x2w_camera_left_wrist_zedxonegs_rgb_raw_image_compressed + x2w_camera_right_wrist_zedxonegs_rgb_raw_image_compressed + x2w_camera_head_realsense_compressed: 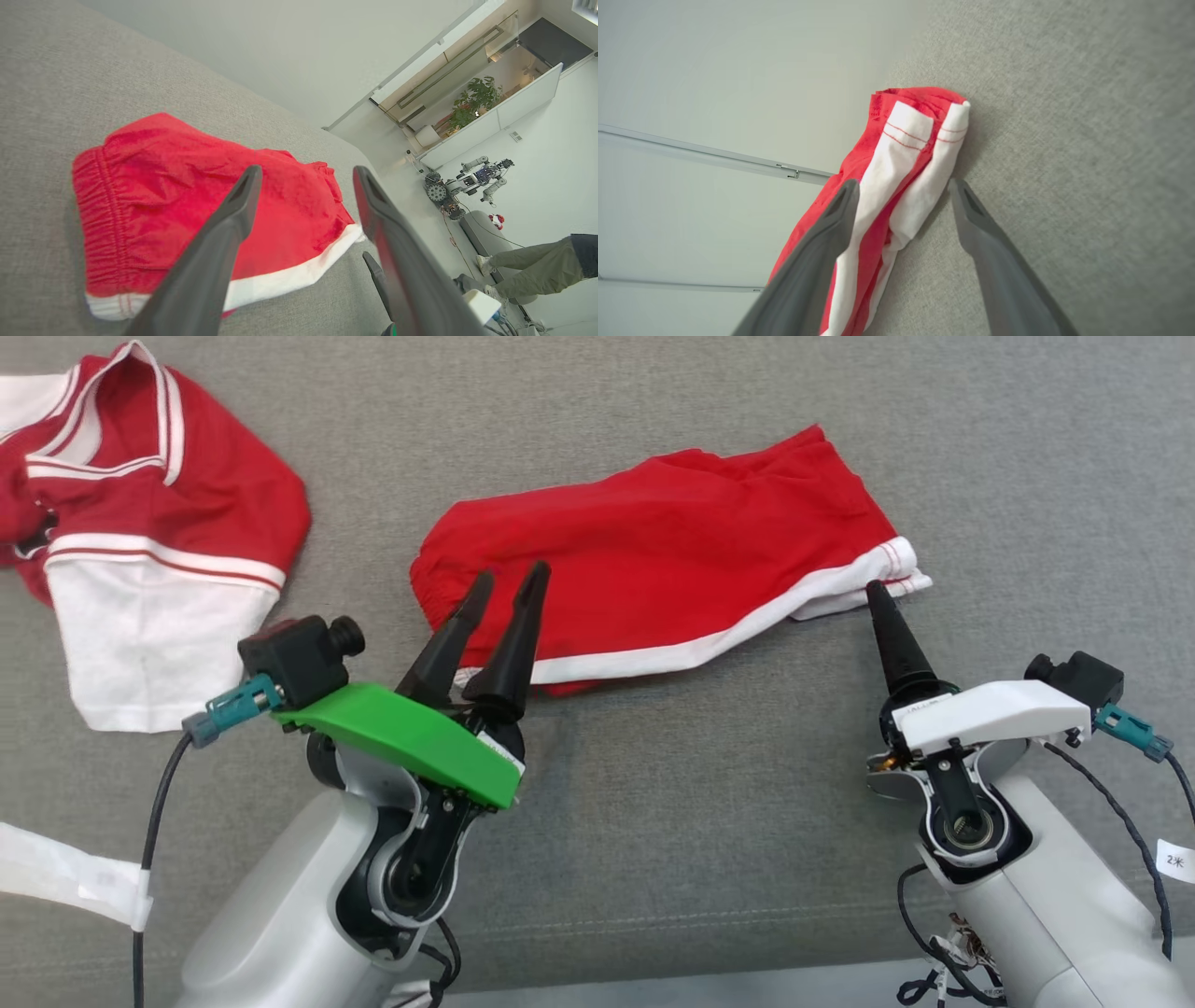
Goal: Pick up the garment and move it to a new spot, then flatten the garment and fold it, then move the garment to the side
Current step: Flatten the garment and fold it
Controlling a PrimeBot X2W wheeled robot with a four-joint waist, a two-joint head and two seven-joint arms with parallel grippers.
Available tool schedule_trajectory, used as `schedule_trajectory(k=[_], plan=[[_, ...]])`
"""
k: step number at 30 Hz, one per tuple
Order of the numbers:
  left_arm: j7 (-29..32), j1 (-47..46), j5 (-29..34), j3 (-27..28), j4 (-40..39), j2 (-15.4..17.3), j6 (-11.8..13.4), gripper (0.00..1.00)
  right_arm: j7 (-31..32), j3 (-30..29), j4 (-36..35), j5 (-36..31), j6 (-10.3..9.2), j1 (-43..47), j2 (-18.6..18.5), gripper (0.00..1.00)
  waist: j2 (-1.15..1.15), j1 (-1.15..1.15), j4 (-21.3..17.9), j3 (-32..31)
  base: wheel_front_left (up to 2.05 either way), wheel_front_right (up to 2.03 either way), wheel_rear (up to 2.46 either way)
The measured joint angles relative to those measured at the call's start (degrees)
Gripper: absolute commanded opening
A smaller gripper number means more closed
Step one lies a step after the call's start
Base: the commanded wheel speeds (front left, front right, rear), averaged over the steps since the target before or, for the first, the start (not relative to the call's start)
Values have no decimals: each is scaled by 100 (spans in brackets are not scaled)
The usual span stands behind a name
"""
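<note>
Head view: red shorts (653, 551) on grey fabric (672, 803); left gripper (513, 572), right gripper (903, 184) spread apart (cable tag (1174, 861) reads "2米").

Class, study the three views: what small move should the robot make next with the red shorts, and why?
Probably shut the right gripper on the white-trimmed hem of the red shorts: open, it straddles that hem on the grey cushion, while the left gripper, also open, hovers at the waistband end.
</note>
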Motion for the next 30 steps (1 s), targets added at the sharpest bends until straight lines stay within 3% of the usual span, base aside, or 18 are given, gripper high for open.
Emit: schedule_trajectory(k=[8, 13, 23, 30], plan=[[-137, 371, -74, 136, -183, 115, 8, 100, 3, 12, 162, 57, 66, -218, 59, 100, 0, 0, 583, -22, 0, 0, 0], [-193, 483, -75, 232, -345, 192, 26, 100, 4, 31, 281, 86, 78, -276, 104, 100, 0, 0, 755, -11, 0, 0, 0], [-216, 713, -75, 392, -582, 372, 48, 100, 4, 129, 378, 89, 261, -320, 177, 100, 0, 0, 582, -15, 0, 0, 0], [-216, 760, -77, 442, -790, 388, 49, 100, 4, 43, 483, 92, 260, -293, 137, 100, 0, 0, 399, -39, 0, 0, 0]])
